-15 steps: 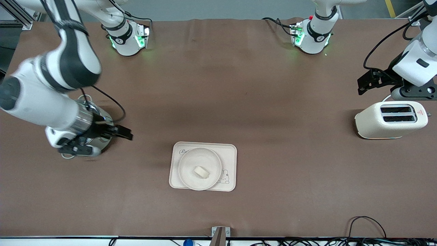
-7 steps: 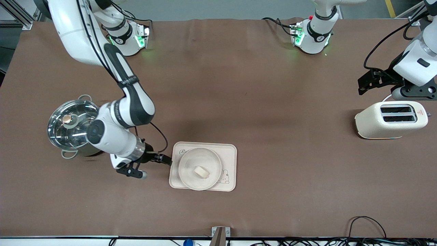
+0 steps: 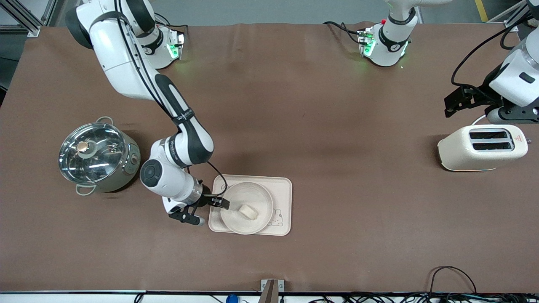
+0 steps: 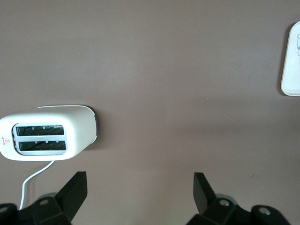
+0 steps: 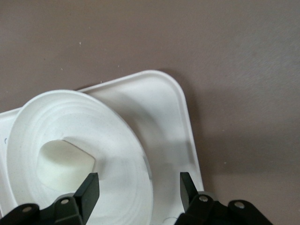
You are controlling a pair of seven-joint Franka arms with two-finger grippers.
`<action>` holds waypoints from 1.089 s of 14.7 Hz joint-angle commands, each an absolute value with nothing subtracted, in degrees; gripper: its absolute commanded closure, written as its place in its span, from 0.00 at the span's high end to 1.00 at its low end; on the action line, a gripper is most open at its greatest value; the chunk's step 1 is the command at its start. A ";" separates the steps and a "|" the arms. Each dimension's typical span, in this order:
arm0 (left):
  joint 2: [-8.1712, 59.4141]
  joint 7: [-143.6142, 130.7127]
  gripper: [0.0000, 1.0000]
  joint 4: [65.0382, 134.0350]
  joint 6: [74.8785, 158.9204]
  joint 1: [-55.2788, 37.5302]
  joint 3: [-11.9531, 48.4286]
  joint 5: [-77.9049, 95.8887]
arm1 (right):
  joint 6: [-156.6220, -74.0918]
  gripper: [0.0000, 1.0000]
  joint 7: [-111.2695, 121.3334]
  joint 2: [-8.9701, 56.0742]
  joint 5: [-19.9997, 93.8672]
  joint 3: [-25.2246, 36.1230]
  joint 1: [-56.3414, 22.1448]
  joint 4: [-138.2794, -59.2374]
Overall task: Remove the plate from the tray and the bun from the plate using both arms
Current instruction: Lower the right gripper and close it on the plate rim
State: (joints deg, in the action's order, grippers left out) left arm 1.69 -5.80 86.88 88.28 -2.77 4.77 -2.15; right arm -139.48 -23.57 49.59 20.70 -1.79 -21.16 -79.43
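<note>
Nothing's been removed yet tbh: bun (image 3: 248, 211) is sat on plate (image 3: 236, 223), plate on tray (image 3: 283, 198). Right gripper (image 3: 222, 203) jaws are spread astride the plate rim, not clamped. Left gripper (image 3: 452, 105) is parked released over the desk (image 3: 320, 118) by the toaster (image 3: 482, 147).

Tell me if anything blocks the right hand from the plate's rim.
Nothing visible does. The right hand is already at the plate, its open fingers straddling the rim at the tray end toward the pot. The bun lies mid-plate, clear of them.

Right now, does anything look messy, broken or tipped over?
Nothing stands out. The bun lies in the plate, which sits flat on the tray. The pot and toaster stand upright, and nothing is spilled.
</note>
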 commanded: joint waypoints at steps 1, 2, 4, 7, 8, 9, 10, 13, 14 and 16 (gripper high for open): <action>1.76 -5.36 1.00 86.05 87.89 -2.64 4.57 -0.79 | -141.23 0.51 -24.35 51.06 22.15 -1.58 -22.24 -77.87; 1.76 -5.27 1.00 86.04 87.80 -2.64 4.57 -0.79 | -141.33 0.44 -24.35 51.33 22.15 -1.58 -22.32 -77.87; 1.50 -5.27 1.00 86.04 87.80 -2.64 4.57 -0.79 | -141.33 0.33 -24.08 51.33 22.15 -1.58 -22.24 -77.87; 1.49 -5.36 1.00 86.04 87.80 -2.64 4.57 -0.88 | -141.42 0.21 -23.64 51.50 22.15 -1.50 -22.24 -77.87; 1.58 -5.62 1.00 86.04 87.80 -2.64 4.57 -0.88 | -141.42 0.21 -23.56 51.50 22.06 -1.49 -22.24 -77.96; 1.67 -5.62 1.00 86.04 87.89 -2.64 4.57 -0.79 | -142.11 0.21 -23.55 51.68 22.06 -1.49 -22.24 -78.05; 1.58 -5.54 1.00 86.04 87.89 -2.64 4.57 -0.79 | -143.25 0.21 -23.55 51.77 21.97 -1.49 -22.24 -78.13; 1.23 -6.15 1.00 85.61 87.80 -2.72 4.57 -1.05 | -144.23 0.21 -23.38 51.77 21.80 -1.49 -22.32 -78.40; 1.23 -6.07 1.00 85.17 87.72 -2.64 4.57 -1.05 | -144.23 0.21 -23.12 51.77 21.88 -1.49 -22.32 -78.40; 1.32 -5.89 1.00 84.99 87.71 -2.29 4.57 -0.88 | -144.58 0.17 -23.03 51.77 21.88 -1.49 -22.32 -78.40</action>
